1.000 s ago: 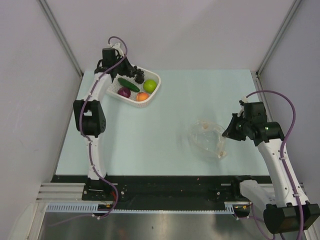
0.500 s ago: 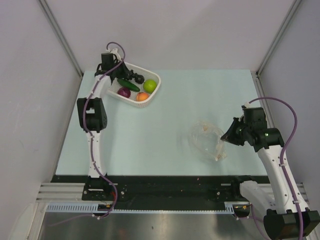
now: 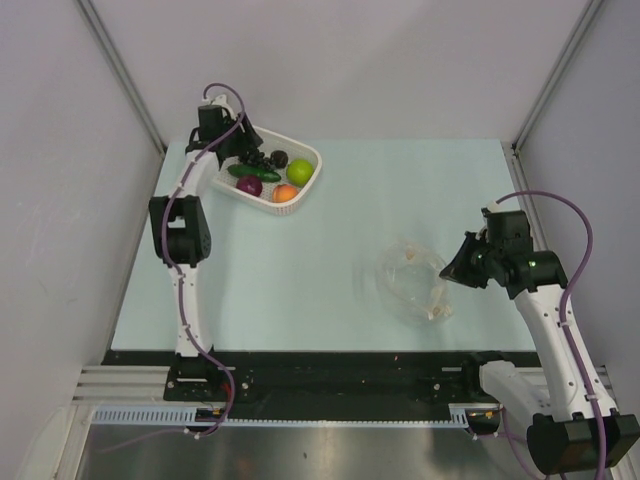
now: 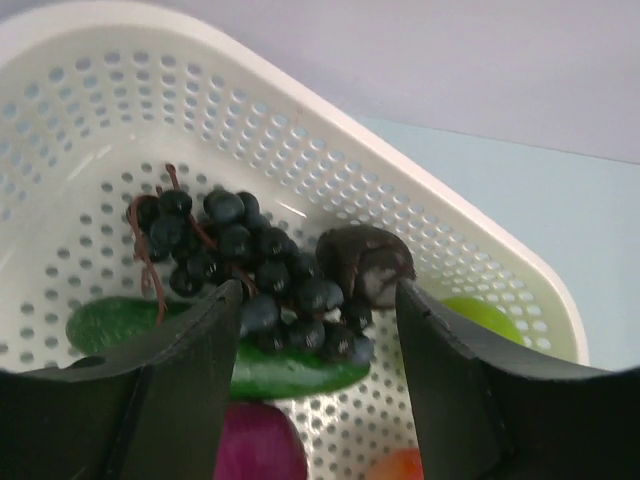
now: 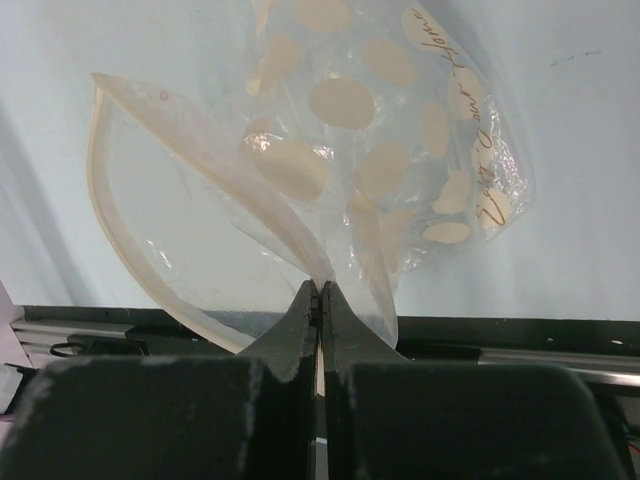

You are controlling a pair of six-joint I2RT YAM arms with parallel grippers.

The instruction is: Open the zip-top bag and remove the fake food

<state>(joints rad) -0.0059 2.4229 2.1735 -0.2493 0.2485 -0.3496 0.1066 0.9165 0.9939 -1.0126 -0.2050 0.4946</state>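
Grapes have dropped from the spread left gripper; the right gripper pinches the gaping, spotted zip-top bag, bottom edge hidden.

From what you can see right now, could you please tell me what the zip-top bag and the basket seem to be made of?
The zip-top bag looks like thin clear plastic film: glossy, see-through, creased, printed with cream dots. The basket looks like rigid white moulded plastic, slightly glossy, with even rows of holes.

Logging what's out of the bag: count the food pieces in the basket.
6: grapes and brown piece at the far side, cucumber alongside, lime at right, purple piece and orange fruit nearest; others may hide.
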